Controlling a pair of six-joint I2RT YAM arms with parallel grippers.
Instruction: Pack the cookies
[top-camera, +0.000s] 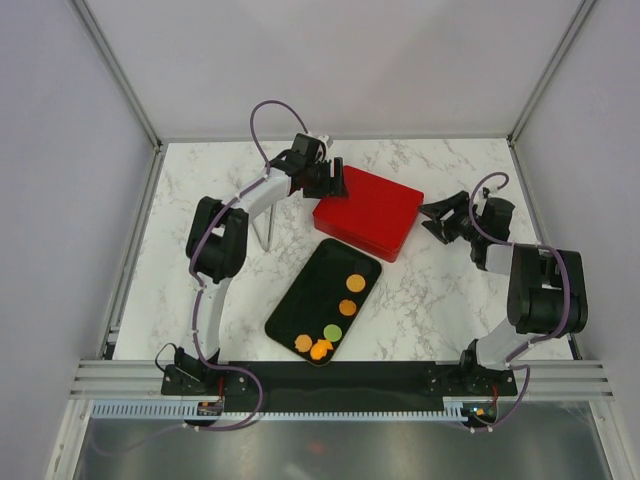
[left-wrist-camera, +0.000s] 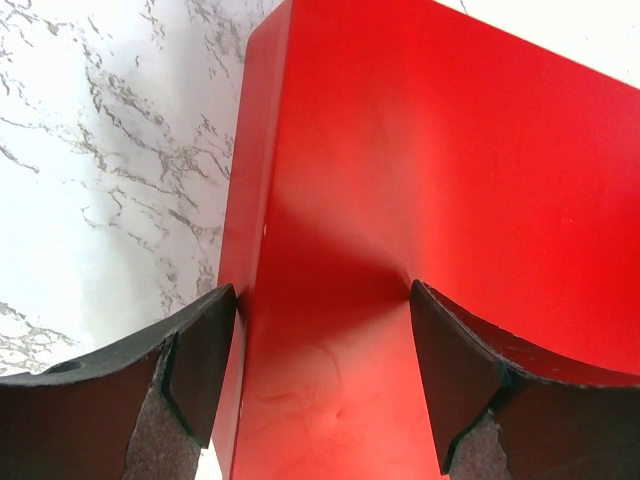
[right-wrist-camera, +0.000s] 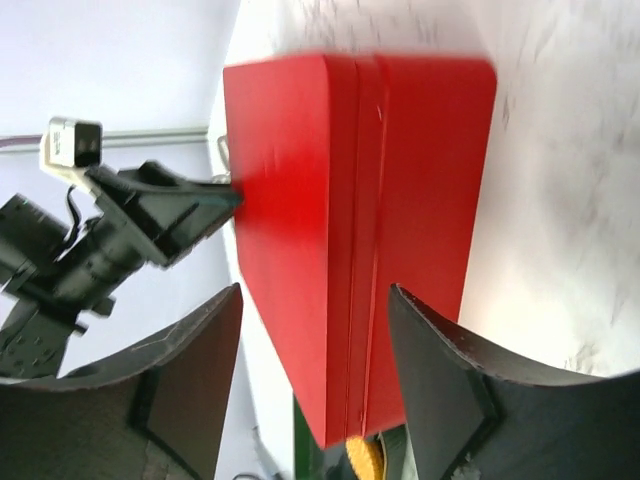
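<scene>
Several cookies lie on a black tray (top-camera: 300, 310): orange ones (top-camera: 354, 283) (top-camera: 347, 308), a green one (top-camera: 333, 332), and two orange ones at the near end (top-camera: 312, 346). A closed red box (top-camera: 368, 212) stands just beyond the tray. My left gripper (top-camera: 330, 180) is open at the box's far left corner. In the left wrist view (left-wrist-camera: 325, 375) one finger is beside the box's wall (left-wrist-camera: 235, 300) and the other over its lid. My right gripper (top-camera: 440, 220) is open and empty, right of the box. In the right wrist view (right-wrist-camera: 315, 390) it faces the box's side seam (right-wrist-camera: 355, 230).
A thin metal two-legged piece (top-camera: 266, 232) stands left of the box, by the left arm. An orange cookie (right-wrist-camera: 365, 460) shows under the box's near corner in the right wrist view. The marble table (top-camera: 440, 300) is walled on three sides.
</scene>
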